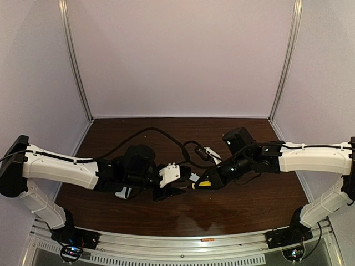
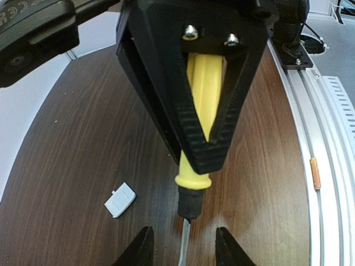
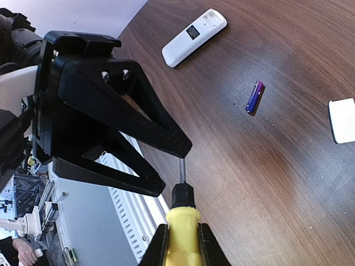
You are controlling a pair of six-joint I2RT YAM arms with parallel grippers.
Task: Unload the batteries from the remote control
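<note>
- Right gripper (image 3: 181,228): fingers clamped on the yellow handle of the screwdriver (image 2: 193,180), blade end pointing toward the left arm.
- Left gripper (image 2: 183,244): fingers (image 2: 143,249) stand either side of the thin metal shaft, partly closed. A gap shows on both sides, so there is no contact yet.
- Remote control (image 3: 194,37): flat on the tabletop (image 2: 72,144), dark window up, on the far side of both grippers and held by neither.
- One blue-purple battery (image 3: 254,96) lies loose on the tabletop, between the remote control and the white lid piece (image 3: 343,119), apart from both.
- Whether a second battery sits in the remote control I cannot tell. Its open end is too small in the right wrist view.
- Step in hand, as judged: passing the tool from the right gripper to the left, or steadying it there.
- To do it well:
  - Centre the shaft between the left fingers before closing. It is thin and smooth and may roll or slip out sideways.
  - Take it close to the black collar, where a tilt has less leverage.
  - Keep the right grip firm until the left is seen to hold, then release slowly.
  - Hold the tool high enough that the blade does not sweep the battery or lid piece.
</note>
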